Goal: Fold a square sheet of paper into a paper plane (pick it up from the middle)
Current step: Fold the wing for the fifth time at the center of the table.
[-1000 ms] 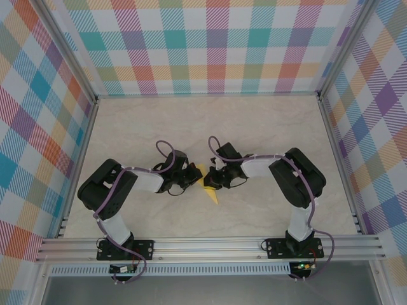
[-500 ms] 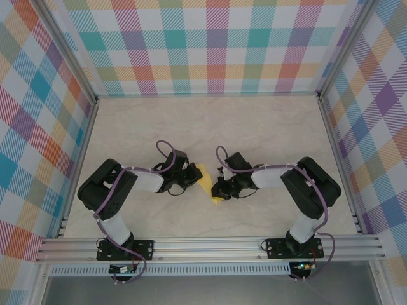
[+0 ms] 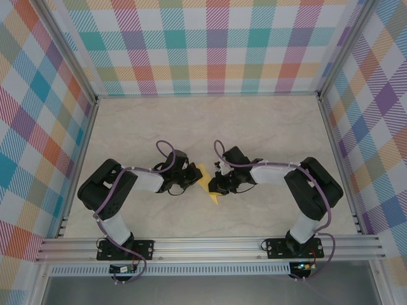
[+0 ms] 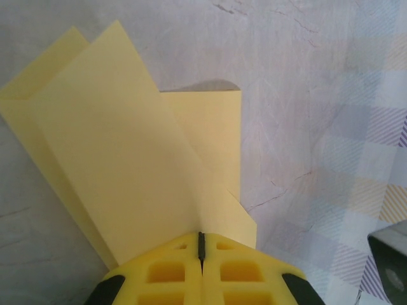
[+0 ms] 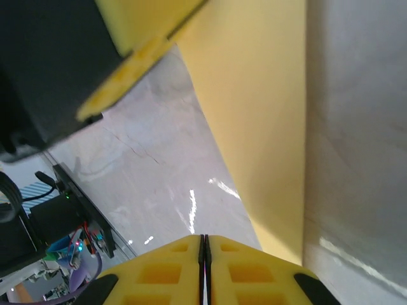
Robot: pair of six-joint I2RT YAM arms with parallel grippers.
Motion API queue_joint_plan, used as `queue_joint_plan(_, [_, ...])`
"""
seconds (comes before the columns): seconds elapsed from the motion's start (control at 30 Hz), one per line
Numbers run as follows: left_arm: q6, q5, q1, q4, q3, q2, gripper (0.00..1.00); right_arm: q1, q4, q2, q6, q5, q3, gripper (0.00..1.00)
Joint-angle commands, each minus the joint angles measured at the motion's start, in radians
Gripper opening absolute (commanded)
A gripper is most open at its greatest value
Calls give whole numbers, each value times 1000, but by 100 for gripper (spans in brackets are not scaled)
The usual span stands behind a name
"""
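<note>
No legible text, label, brand, number or sign in any view.
</note>
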Motion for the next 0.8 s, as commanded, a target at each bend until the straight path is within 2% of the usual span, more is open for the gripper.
queue_joint_plan(0.0, [23,-38,0,-106,-8,25,0,9,5,63,4,-19,0,11])
queue_joint_plan(0.27, [20,-52,0,-112,-10,18,0,10,69,30,9,-43,-164,11])
queue_joint_plan(0.57, [48,-61,6,-150,1,-5,0,9,-40,-68,-94,-44,-291,10])
queue_joint_plan(0.77, [83,-48,6,-196,32,-44,0,8,-104,-221,-75,58,-278,11])
